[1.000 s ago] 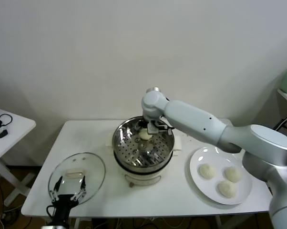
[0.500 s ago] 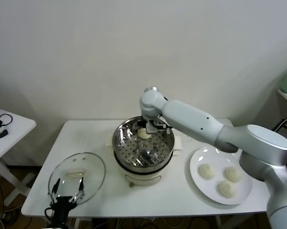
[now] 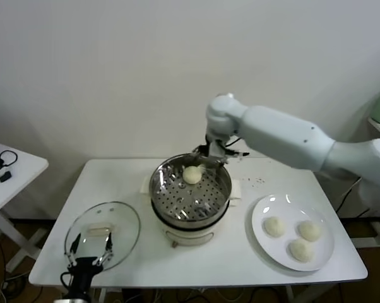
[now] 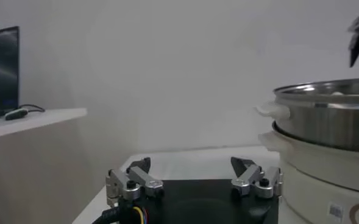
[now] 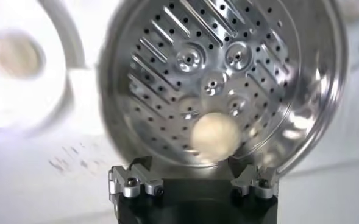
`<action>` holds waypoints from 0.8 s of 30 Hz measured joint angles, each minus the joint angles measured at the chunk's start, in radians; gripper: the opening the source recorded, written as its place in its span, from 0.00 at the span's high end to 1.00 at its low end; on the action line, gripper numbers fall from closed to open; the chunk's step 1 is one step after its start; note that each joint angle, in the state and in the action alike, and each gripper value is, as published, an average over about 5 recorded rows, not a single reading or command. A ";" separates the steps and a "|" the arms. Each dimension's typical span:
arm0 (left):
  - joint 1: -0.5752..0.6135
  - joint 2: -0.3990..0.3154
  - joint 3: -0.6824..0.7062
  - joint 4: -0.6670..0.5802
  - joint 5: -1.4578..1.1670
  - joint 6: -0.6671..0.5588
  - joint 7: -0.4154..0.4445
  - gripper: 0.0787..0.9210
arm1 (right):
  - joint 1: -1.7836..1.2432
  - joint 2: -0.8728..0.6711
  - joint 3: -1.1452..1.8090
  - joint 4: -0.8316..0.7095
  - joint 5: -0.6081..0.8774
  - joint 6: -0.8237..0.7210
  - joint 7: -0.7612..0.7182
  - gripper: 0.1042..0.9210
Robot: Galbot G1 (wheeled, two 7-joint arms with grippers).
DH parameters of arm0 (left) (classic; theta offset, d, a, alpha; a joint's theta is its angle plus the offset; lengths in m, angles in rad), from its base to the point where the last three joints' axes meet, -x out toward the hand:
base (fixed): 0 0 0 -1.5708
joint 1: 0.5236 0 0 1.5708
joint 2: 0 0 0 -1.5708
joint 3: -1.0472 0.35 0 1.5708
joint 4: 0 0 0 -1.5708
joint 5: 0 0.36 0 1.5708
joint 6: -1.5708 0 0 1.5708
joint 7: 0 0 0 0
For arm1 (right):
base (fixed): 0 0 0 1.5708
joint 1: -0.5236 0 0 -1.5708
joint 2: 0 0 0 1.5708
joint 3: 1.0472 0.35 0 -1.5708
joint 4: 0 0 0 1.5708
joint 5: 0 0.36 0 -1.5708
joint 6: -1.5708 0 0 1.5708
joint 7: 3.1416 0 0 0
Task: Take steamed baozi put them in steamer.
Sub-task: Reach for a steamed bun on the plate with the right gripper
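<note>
On the white table [image 3: 120, 180] we see one baozi [image 3: 191, 175] in the steamer [image 3: 190, 192] — right pincer [image 3: 212, 156] wide open above, empty; left pincer [image 3: 89, 252] open at lower left

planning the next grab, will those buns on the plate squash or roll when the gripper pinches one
Probably soft: the three baozi on the white plate look like smooth, domed dough, so a hard pinch may dent them. They seem to sit flat, like the one resting in the steamer, so rolling looks unlikely. The smooth skin might slip between narrow fingers.
</note>
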 measured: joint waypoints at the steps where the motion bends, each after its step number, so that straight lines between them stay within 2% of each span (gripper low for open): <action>1: -0.001 0.002 0.002 -0.002 0.000 0.002 0.002 0.12 | 0.012 -0.023 -0.015 0.000 0.056 -0.037 0.002 0.12; 5: -0.006 0.009 0.008 -0.005 0.002 0.009 0.008 0.12 | 0.036 -0.118 -0.058 -0.002 0.241 -0.166 0.014 0.12; 10: -0.008 0.012 0.014 -0.011 0.003 0.013 0.014 0.12 | 0.022 -0.234 -0.079 0.003 0.356 -0.273 0.020 0.12; 18: -0.007 0.021 0.010 -0.029 0.009 0.017 0.029 0.12 | -0.107 -0.385 -0.022 0.011 0.353 -0.364 0.033 0.12; 24: -0.007 0.022 0.014 -0.030 0.020 0.022 0.034 0.12 | -0.230 -0.440 0.040 0.015 0.311 -0.407 0.052 0.12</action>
